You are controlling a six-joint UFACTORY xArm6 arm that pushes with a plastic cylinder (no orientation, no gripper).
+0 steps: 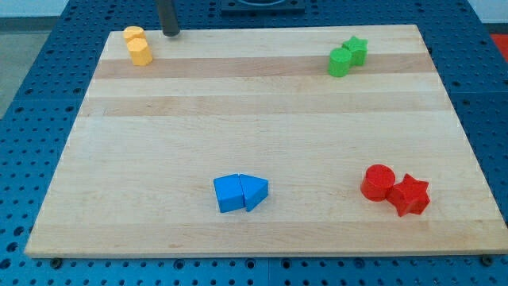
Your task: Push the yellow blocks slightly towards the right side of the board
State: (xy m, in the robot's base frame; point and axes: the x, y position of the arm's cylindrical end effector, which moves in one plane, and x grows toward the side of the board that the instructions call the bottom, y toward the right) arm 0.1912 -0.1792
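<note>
At the view's top edge you see my tip (171, 33), a bare rod with no fingers to spread or pinch. Just to its left, apart from it, two yellow blocks (137, 45) touch each other on the worktop (262, 119).

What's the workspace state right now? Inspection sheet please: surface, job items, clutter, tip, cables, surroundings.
Surface: wooden board, light planks, flat, edges all in view.
Job's things: two yellow blocks touching, at the view's top left corner of the board; shapes unclear.
Clutter: green blocks, a pair at the view's top right, one star-shaped; blue blocks, a pair touching, bottom centre; red cylinder touching red star, bottom right.
Grippers: none fitted; my tip is at the board's top edge, just right of the yellow blocks, apart from them.
Cables: nothing seen.
Surroundings: blue perforated table around the board.
</note>
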